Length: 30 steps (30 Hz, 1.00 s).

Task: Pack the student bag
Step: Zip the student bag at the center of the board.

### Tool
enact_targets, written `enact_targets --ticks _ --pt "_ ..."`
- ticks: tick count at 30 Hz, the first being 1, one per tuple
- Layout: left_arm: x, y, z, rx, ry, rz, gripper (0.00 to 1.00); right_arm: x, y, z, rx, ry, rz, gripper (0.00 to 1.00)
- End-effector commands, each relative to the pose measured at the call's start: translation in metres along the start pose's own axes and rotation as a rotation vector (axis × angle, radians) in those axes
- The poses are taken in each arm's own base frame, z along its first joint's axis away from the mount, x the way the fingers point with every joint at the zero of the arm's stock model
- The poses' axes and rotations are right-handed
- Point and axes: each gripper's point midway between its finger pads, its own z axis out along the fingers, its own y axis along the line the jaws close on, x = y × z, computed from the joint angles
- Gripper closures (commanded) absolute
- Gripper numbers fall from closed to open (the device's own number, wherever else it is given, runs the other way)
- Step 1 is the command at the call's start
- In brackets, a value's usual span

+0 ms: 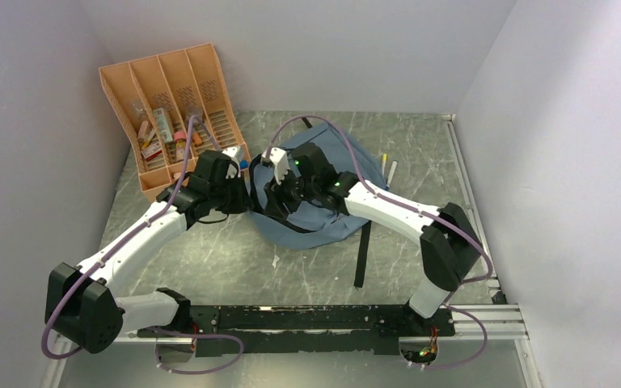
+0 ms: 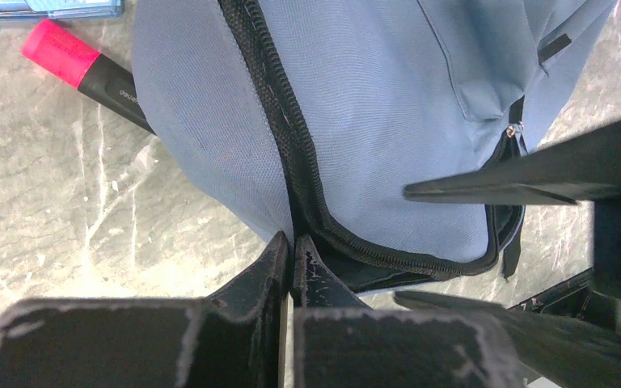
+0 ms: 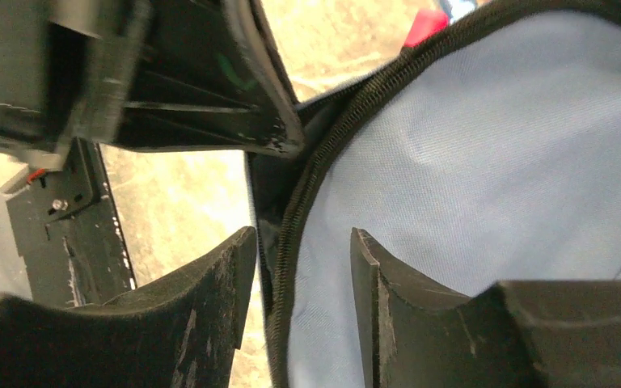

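The student bag (image 1: 335,226), soft grey-blue fabric with a dark zipper, lies in the middle of the table with both arms meeting at its left edge. My left gripper (image 1: 247,192) is shut, its tips (image 2: 292,242) pinching the bag's fabric (image 2: 372,105) right beside the zipper (image 2: 279,113). My right gripper (image 3: 303,242) stands open. Its two fingers straddle the zipper edge (image 3: 323,162) without pressing on it, and blue fabric (image 3: 493,162) fills the view beyond. In the top view the right gripper (image 1: 279,194) sits just right of the left one.
An orange desk organiser (image 1: 174,113) with stationery stands at the back left. A pink-capped marker (image 2: 73,63) lies on the table against the bag's left side. Two pens (image 1: 388,168) rest right of the bag. A black strap (image 1: 362,255) trails toward the near edge.
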Motion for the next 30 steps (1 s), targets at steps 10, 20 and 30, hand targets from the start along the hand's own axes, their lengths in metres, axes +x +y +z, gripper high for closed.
enact_targets --ticks 10,20,30 --pt "-0.006 -0.010 -0.002 0.043 -0.023 0.004 0.95 -0.051 -0.036 -0.042 0.297 -0.217 0.030 0.66" --pt "-0.007 -0.012 -0.002 0.049 -0.023 -0.004 0.95 -0.062 -0.033 0.012 0.152 -0.228 0.099 0.76" --pt "-0.006 -0.010 -0.004 0.042 -0.024 -0.011 0.95 -0.034 -0.044 0.040 0.155 -0.124 0.148 0.77"
